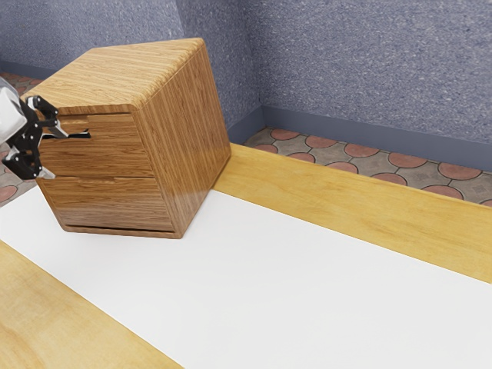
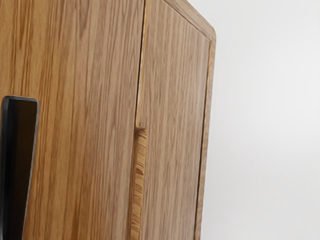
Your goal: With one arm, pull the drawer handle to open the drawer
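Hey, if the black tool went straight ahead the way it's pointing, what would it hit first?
Probably the top drawer front of the light wooden cabinet; the tool looks almost against it, though depth is unclear.

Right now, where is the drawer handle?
The drawer handle is the dark bar on the upper drawer of the cabinet, at the exterior view's left, with the gripper right at it.

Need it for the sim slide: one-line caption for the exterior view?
Open gripper at the handle of the top drawer; wooden cabinet on a white table.
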Robot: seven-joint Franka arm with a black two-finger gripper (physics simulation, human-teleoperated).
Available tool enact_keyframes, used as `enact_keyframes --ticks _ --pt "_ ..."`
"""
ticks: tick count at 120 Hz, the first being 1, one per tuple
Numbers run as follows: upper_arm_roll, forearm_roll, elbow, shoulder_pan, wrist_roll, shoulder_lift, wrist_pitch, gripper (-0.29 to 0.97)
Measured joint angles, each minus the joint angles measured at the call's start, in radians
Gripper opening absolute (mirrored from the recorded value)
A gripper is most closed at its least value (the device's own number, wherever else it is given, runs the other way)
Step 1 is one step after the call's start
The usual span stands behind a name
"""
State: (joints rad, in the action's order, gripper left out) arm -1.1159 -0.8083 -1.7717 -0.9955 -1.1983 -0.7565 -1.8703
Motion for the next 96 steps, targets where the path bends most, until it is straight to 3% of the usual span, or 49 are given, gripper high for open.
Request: enact_keyframes --ticks 49,96 --pt "0.015 0.003 0.025 -0.003 0.008 0.026 -0.004 0.68" --pt "-0.056 -0.001 0.056 -0.064 0.011 0.026 -0.003 0.68"
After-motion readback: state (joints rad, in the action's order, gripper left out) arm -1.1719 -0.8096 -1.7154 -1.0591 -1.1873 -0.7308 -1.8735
